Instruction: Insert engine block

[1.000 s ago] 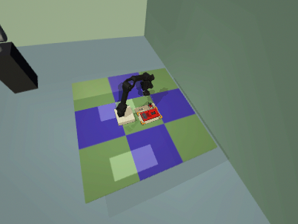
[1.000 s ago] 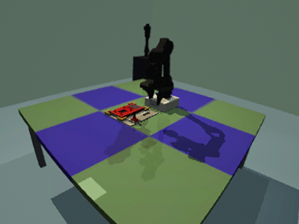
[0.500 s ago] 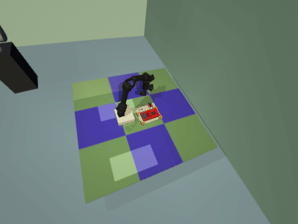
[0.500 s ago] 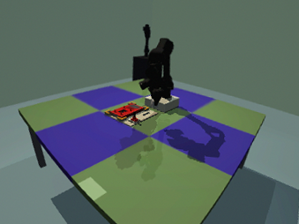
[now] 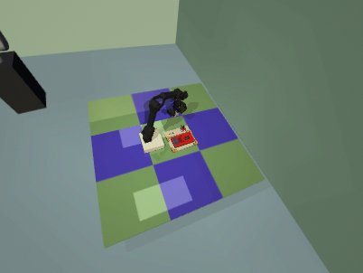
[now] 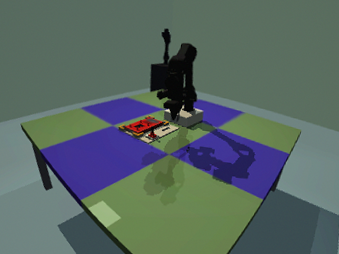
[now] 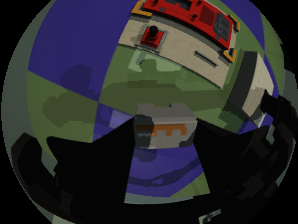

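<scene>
- My tool is clenched on the engine block, a grey piece with an orange band across its face; in the wrist view it sits between my two dark fingers, which rise on either side of it.
- The engine block is held in the air above the tabletop, not resting on anything, and well apart from the car body.
- The car body lies flat on a pale tray with orange corners. In the wrist view it is at the top of the picture, beyond the block I am holding.
- A small red piece with a dark knob stands on the pale part of the tray, just beside the car body.
- From the top view my arm arches from its pale base over toward the far side of the tray, and my tool hangs above the tabletop near the tray's far edge.
- In the exterior view my tool points downward just beside my base, with the red car body low on the tabletop in front of it.
- I cannot tell from these views which way the block's slot side faces, nor can I make out the rib in the opening.
</scene>
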`<action>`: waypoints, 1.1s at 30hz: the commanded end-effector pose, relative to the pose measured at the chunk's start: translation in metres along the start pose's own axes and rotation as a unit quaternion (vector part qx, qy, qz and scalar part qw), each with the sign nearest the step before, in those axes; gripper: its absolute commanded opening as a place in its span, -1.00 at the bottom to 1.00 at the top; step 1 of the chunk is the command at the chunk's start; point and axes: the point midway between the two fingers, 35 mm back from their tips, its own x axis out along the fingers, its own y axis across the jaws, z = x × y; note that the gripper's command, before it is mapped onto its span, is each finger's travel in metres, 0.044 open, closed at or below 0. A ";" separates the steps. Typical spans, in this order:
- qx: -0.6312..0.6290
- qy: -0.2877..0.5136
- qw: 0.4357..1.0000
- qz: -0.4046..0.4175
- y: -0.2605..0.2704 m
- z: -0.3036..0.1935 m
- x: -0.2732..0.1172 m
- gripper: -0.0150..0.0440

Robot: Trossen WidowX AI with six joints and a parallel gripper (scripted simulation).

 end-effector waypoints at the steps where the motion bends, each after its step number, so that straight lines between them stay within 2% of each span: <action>1: 0.067 -0.001 0.998 0.000 0.000 0.000 0.001 -0.49; 13: 0.272 -0.001 0.962 0.000 0.000 0.000 0.003 -0.49; 25: 0.465 -0.001 0.885 0.001 0.000 0.000 0.004 -0.49; 33: 0.525 -0.001 0.851 0.001 0.000 0.000 0.013 -0.49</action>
